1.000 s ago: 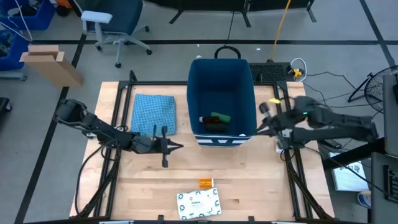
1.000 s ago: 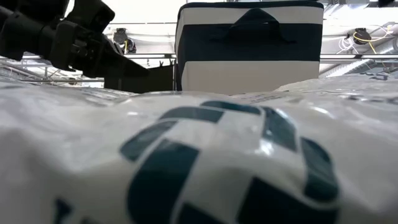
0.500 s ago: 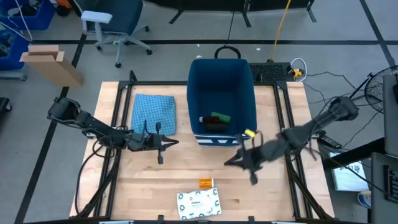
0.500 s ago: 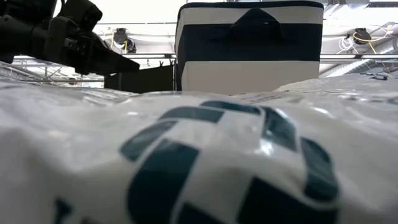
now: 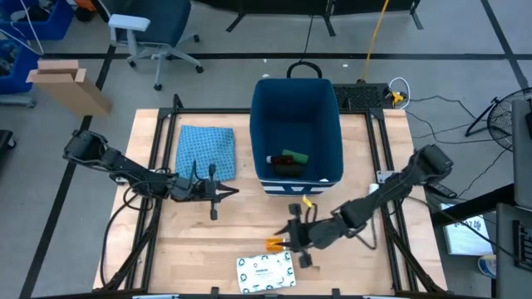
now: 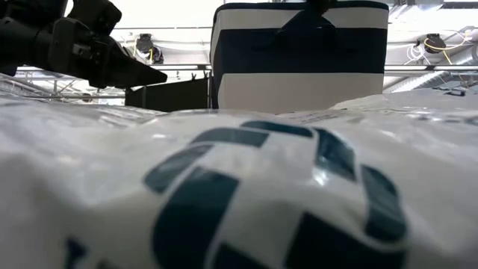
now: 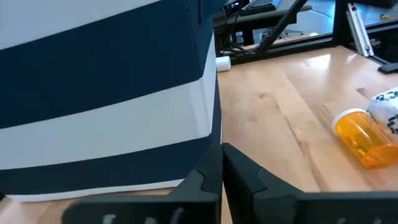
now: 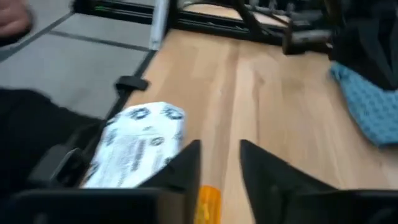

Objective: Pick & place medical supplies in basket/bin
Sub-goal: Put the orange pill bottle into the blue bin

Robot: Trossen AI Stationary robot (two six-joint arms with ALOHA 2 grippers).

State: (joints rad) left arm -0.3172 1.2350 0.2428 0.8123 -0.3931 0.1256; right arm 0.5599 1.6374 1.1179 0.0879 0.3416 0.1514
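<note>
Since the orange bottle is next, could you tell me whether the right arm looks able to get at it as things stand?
Probably yes. The right gripper hangs right beside the orange bottle on the table, jaws open, and its wrist view shows the bottle between them. The white packet lies close by, seemingly not in the way.

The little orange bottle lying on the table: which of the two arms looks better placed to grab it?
The right. Its gripper is open right beside the orange bottle, which shows between its fingers in the right wrist view. The left gripper is shut, farther back near the blue cloth.
</note>
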